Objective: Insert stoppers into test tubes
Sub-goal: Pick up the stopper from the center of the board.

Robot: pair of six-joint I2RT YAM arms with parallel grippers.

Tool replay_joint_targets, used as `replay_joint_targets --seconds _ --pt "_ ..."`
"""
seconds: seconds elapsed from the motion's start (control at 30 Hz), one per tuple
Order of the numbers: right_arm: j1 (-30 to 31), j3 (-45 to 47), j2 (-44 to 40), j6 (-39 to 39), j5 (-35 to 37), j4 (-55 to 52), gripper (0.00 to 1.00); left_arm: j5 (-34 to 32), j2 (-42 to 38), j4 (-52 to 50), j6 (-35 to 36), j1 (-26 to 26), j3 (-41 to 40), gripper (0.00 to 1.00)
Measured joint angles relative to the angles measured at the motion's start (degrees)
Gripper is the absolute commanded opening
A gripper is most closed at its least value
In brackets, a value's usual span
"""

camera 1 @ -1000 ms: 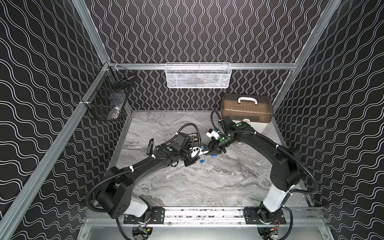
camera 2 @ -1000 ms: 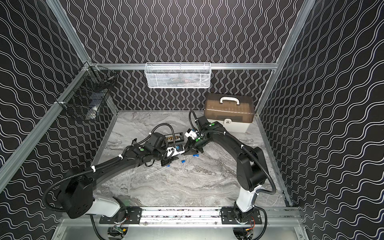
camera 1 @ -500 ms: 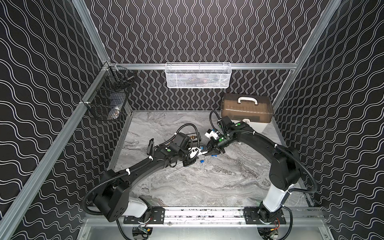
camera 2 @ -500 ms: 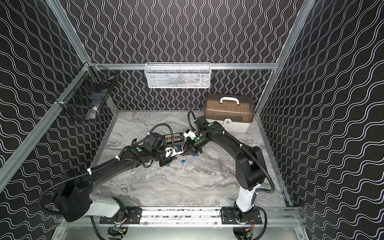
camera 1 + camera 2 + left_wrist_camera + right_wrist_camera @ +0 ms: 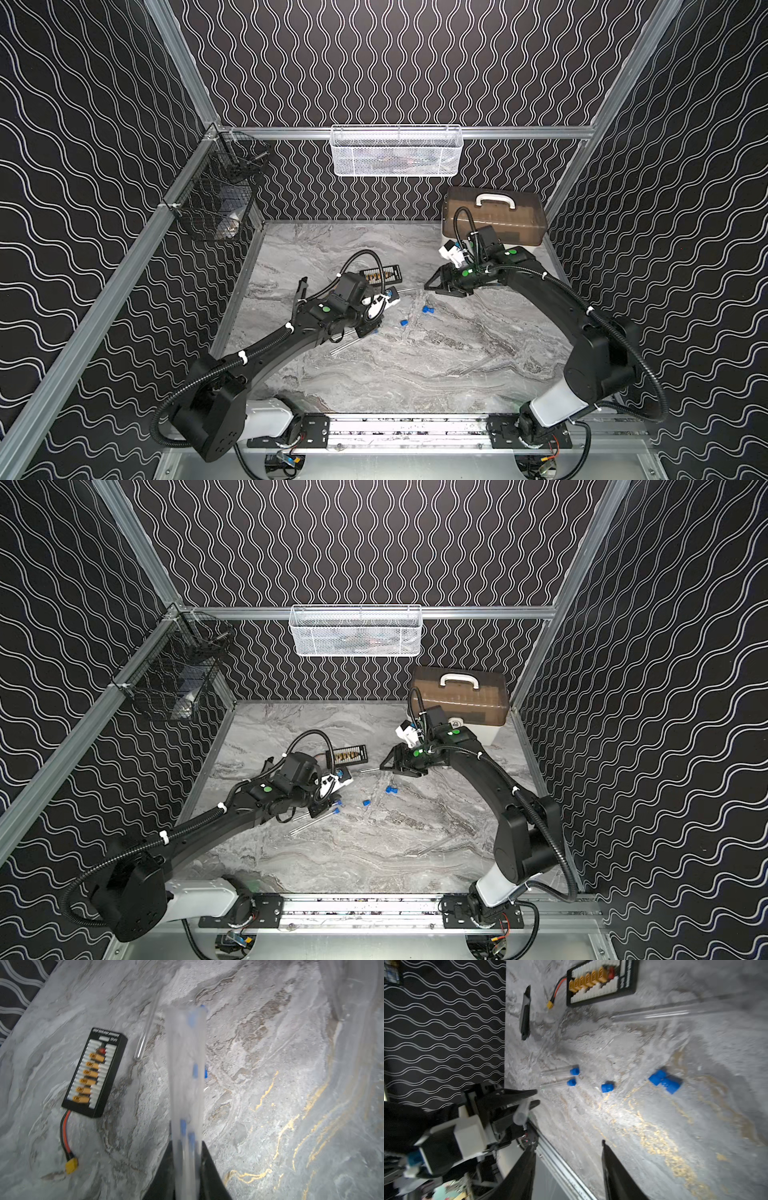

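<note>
the left claw (image 5: 187, 1136) is clenched on a test tube (image 5: 186, 1059), the right claw (image 5: 430, 286) is released and empty, and in a top view loose blue stoppers (image 5: 428, 309) lie on the surface (image 5: 415, 374) at its 6 o'clock.

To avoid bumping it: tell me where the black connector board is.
In a top view the black connector board lies left of centre, just behind the left wrist, a test tube beside it.

We could read nothing for certain. The only lettering we found was a short run of white print on one end of the black board (image 5: 97, 1076). It was too blurred to make out in the left wrist view and just as smeared in the right wrist view (image 5: 602, 982).
</note>
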State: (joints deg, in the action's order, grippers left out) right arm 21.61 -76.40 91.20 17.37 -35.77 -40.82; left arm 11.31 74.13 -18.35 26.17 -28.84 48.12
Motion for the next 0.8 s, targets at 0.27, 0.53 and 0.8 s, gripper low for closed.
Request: replay_joint_targets --seconds 0.27,0.53,0.8 --pt "-0.33 5.73 -1.79 -8.26 13.11 5.99 0.52 -1.27 -1.84 4.00 -9.86 3.82 -1.77 0.00" --pt "-0.66 7.37 2.40 -34.67 17.84 8.76 0.53 -1.62 -1.60 5.92 -13.22 4.46 -2.10 0.00" --pt "-0.55 7.74 8.04 -56.30 17.57 9.14 0.50 -0.52 -1.51 6.97 -13.07 4.48 -2.10 0.00"
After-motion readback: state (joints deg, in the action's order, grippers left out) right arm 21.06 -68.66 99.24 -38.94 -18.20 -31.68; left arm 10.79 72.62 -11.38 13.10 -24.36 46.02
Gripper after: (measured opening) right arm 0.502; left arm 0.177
